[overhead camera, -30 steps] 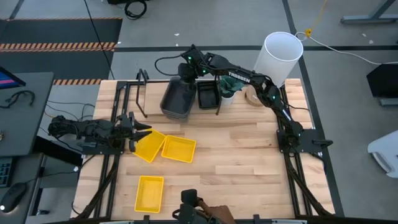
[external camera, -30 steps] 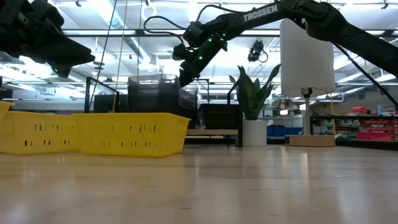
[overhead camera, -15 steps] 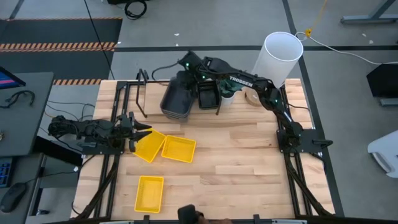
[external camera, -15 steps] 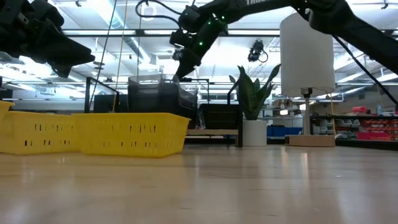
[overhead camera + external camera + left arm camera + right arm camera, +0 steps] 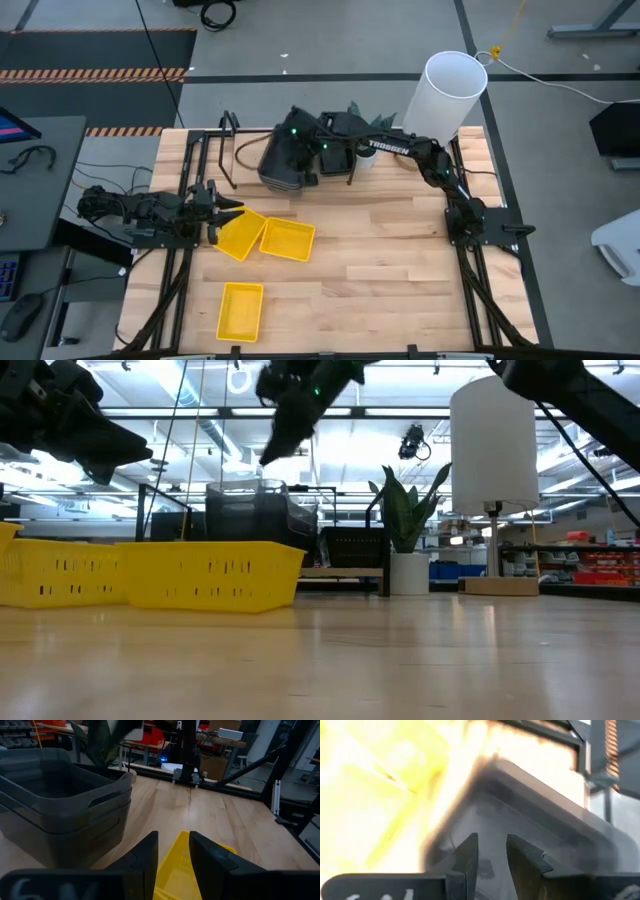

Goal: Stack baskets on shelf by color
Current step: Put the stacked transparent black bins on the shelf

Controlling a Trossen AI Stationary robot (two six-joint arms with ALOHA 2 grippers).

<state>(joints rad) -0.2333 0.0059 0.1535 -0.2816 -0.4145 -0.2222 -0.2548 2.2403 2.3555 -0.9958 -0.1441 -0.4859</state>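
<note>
The dark grey baskets (image 5: 278,160) are nested in one stack at the far side of the table, with the black mesh baskets (image 5: 335,157) beside them on the shelf (image 5: 232,165). My right gripper (image 5: 492,855) hovers open above the grey stack (image 5: 248,510), clear of its rim, fingers pointing down. Three yellow baskets lie on the tabletop: two side by side (image 5: 240,235) (image 5: 288,240) and one nearer (image 5: 240,308). My left gripper (image 5: 174,855) waits at the table's left, slightly open, above the corner of the left yellow basket (image 5: 180,870).
A tall white cylinder (image 5: 455,90) stands at the far right corner, with a potted plant (image 5: 405,525) and a round wooden piece (image 5: 405,155) close to it. Bare tabletop (image 5: 400,260) lies to the right of the yellow baskets.
My right gripper has risen from the far rim of the grey stack. It has swung over the stack toward the table's near side. The baskets have stayed in place.
</note>
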